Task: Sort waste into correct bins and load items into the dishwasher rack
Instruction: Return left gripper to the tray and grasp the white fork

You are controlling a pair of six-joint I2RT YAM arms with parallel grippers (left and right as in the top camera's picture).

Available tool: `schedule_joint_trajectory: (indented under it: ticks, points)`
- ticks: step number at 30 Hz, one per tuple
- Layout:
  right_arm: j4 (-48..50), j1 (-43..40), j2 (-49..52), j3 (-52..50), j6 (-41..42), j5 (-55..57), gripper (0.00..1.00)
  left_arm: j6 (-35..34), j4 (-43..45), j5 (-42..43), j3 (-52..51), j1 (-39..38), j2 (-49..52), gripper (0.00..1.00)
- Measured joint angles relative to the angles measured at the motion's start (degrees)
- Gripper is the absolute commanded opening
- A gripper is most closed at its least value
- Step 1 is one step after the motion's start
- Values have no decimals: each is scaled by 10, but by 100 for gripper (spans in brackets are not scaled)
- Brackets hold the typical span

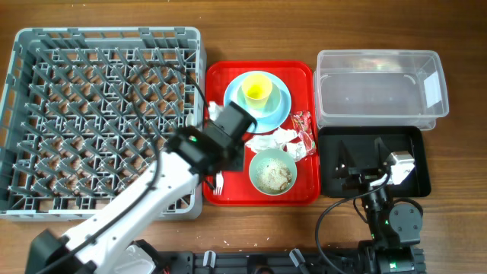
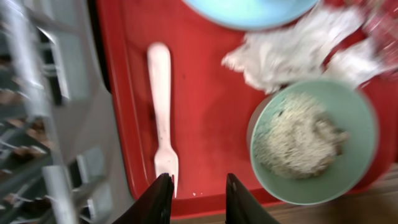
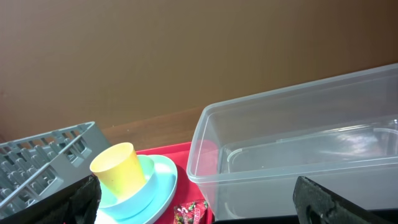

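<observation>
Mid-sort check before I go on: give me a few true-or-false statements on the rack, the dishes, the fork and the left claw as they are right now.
1. The grey lattice plastic dishwasher rack holds no dishes. True.
2. The white plastic fork lies in the rack. False: it lies on the flat red tray.
3. The mint-green bowl is empty. False: it holds crumbly beige food scraps.
4. The small yellow cup stands in a bowl on the pale blue round plate. True.
5. The left claw is shut on the fork. False: it is open, near the fork's tines, gripping nothing.
</observation>
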Motion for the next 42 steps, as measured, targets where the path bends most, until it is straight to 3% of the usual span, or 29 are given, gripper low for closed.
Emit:
schedule_joint_trajectory:
  ticks: [18, 36, 42]
  points:
    - [0, 0, 0, 0, 0, 0, 100, -25, 96, -55, -61, -16, 180, 23]
    - [0, 0, 0, 0, 0, 0, 100, -25, 93, -78, -58, -16, 186, 27]
    - [0, 0, 0, 0, 0, 0, 100, -25, 88, -90, -57, -16, 141, 28]
